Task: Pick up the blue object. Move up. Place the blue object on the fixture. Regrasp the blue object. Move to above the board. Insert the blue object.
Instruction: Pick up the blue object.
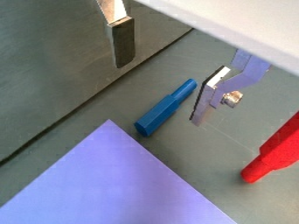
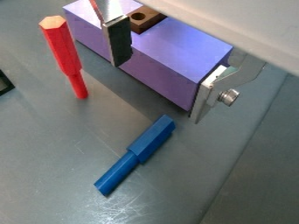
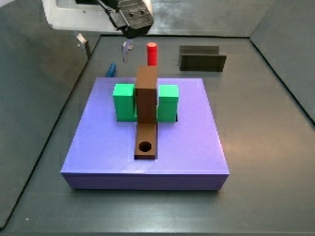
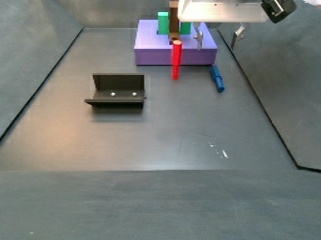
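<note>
The blue object (image 1: 167, 107) is a slim blue peg lying flat on the grey floor beside the board (image 1: 105, 185); it also shows in both side views (image 3: 109, 69) (image 4: 217, 77) and in a wrist view (image 2: 135, 155). My gripper (image 1: 162, 89) hangs above it, open, its fingers (image 1: 122, 39) apart with nothing between them. In the side views the gripper (image 3: 123, 37) (image 4: 213, 31) is high over the peg. The purple board (image 3: 185, 138) carries two green blocks (image 3: 123, 101) and a brown bar (image 3: 147, 115). The dark fixture (image 4: 115, 91) (image 3: 204, 59) stands apart on the floor.
A red peg (image 2: 65, 54) (image 4: 177, 58) stands upright on the floor near the middle of the board's edge and close to the blue peg. Grey walls (image 3: 37, 83) enclose the floor on the sides.
</note>
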Controlling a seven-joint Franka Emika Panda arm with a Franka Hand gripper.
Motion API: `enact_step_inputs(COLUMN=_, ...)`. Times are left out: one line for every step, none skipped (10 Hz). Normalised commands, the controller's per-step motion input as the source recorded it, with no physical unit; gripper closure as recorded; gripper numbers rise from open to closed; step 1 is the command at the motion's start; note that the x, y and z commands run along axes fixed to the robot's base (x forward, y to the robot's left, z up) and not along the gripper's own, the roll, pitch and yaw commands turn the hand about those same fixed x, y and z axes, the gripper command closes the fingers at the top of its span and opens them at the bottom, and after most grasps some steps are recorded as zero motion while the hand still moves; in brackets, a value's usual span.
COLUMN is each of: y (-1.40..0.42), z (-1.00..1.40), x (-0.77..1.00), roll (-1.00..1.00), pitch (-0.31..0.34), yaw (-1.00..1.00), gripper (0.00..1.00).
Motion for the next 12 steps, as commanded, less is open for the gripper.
enact_step_inputs(y=-0.13, z=-0.12, x=0.06, roll=0.15, pitch=-0.043, yaw=0.09, gripper=0.00)
enact_step_inputs(y=-0.14, z=-0.18, x=0.12, roll=0.16, pitch=-0.124, yaw=0.09, gripper=0.00)
enact_step_inputs(y=-0.14, z=-0.16, x=0.11, roll=0.17, pitch=-0.163, yaw=0.05, gripper=0.00)
enact_step_inputs(y=-0.11, z=-0.13, x=0.12, roll=0.15, pitch=-0.179, yaw=0.00, gripper=0.00)
enact_step_inputs(y=-0.05, z=-0.12, x=0.11, roll=0.15, pitch=-0.227, yaw=0.00, gripper=0.00)
enact_step_inputs(y=-0.02, z=-0.09, x=0.09, roll=0.16, pitch=-0.263, yaw=0.00, gripper=0.00)
enact_step_inputs(y=0.00, z=-0.13, x=0.08, roll=0.13, pitch=-0.229, yaw=0.00, gripper=0.00)
enact_step_inputs(y=0.00, z=-0.18, x=0.04, roll=0.18, pitch=-0.190, yaw=0.00, gripper=0.00)
enact_step_inputs(y=0.00, z=-0.23, x=0.00, roll=0.20, pitch=-0.194, yaw=0.00, gripper=0.00)
enact_step_inputs(y=0.00, z=-0.27, x=0.00, roll=0.19, pitch=-0.219, yaw=0.00, gripper=0.00)
enact_step_inputs(y=0.00, z=-0.30, x=0.00, roll=0.17, pitch=-0.251, yaw=0.00, gripper=0.00)
enact_step_inputs(y=0.00, z=-0.32, x=0.00, roll=0.12, pitch=-0.251, yaw=0.00, gripper=0.00)
